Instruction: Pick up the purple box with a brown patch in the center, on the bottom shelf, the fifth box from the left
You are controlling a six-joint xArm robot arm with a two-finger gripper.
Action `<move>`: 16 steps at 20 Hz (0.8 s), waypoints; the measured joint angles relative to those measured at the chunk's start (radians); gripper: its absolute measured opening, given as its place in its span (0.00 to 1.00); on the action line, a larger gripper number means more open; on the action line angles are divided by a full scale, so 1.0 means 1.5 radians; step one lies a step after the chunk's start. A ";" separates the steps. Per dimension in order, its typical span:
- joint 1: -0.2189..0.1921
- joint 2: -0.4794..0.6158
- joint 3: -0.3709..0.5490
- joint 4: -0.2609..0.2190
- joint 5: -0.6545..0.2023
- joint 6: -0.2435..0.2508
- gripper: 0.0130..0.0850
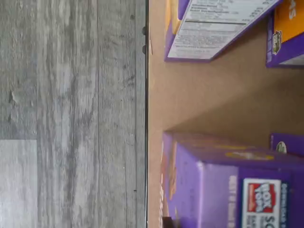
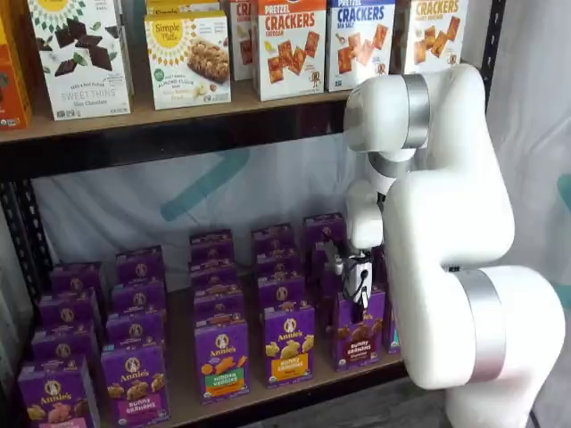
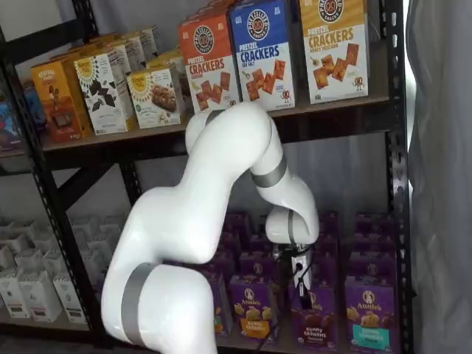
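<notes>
The purple box (image 2: 357, 334) with dark brown bunny crackers and "Bunny Grahams" lettering stands upright at the front of the bottom shelf (image 2: 183, 401); it also shows in a shelf view (image 3: 313, 321). My gripper (image 2: 359, 294) reaches down past its top edge, and the black fingers show in both shelf views (image 3: 302, 280). I cannot make out a gap between them or whether they touch the box. The wrist view is turned on its side and shows the shelf board (image 1: 213, 99) with purple boxes on it; a black fingertip just shows at the bottom edge.
A purple box with a yellow-orange label (image 2: 288, 343) stands left of the target and one with a teal patch (image 3: 369, 313) to its right. More purple boxes stand in rows behind. Cracker boxes (image 2: 290, 45) fill the upper shelf. The white arm (image 2: 446, 223) covers the shelf's right end. Grey floor (image 1: 71, 114) lies below the shelf edge.
</notes>
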 joint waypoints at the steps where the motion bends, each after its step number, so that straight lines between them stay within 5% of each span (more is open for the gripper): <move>1: 0.000 -0.001 0.002 0.001 -0.001 -0.001 0.39; 16: -0.002 -0.023 0.037 0.008 -0.014 -0.009 0.33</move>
